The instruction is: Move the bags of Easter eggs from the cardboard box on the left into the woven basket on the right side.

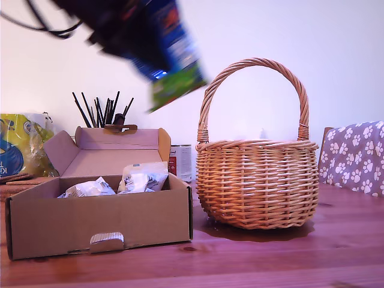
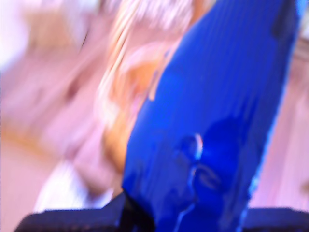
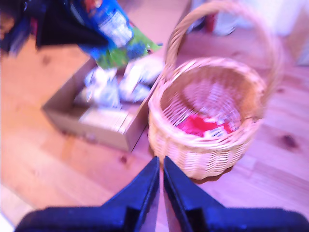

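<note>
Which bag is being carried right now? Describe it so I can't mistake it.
Start at the woven basket. Above the cardboard box beside it, my first gripper holds a blue bag aloft. Unlike the white-silver bags in the box, it is dark blue with a green end.

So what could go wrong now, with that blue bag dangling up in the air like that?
Three things, I'd guess. The blue bag hangs from my first gripper above the cardboard box, not yet over the woven basket; if it slips, it falls short. The pictures are blurred by motion, so it may swing. And the basket's tall handle arches beside the bag, so it could snag there going in.
</note>
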### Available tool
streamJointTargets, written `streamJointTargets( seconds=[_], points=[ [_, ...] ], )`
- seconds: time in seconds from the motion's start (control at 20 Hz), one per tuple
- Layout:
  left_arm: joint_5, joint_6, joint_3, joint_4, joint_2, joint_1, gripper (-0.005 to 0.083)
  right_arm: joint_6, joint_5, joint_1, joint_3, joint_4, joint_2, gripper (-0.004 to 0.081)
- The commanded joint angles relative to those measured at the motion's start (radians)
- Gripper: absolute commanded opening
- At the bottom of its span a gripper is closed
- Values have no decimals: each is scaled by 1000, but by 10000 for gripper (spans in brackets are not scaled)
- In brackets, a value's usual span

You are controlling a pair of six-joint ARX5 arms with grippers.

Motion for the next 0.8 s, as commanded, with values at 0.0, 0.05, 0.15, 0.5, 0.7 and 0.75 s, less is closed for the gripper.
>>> streamJointTargets(
  seconds=[0.0,0.05,0.15,0.5,0.7,0.75],
  points=[
    [2,-18,-13,99,34,-34,-19,31,8,3,-5,-13,-23,-12],
    [-8,-19,-13,154,50,-53,-19,42,11,3,-5,-19,-29,-12],
    [-12,-40,-13,256,96,-85,-19,46,12,3,-5,-28,-33,-12],
    [-148,-39,-12,625,331,-132,-19,68,12,3,-5,-35,-33,-12],
    [-206,-39,-11,650,420,-131,-19,68,12,3,-5,-37,-33,-12],
    [-208,-39,-11,637,424,-131,-15,68,12,3,-5,-37,-33,-12]
  ],
)
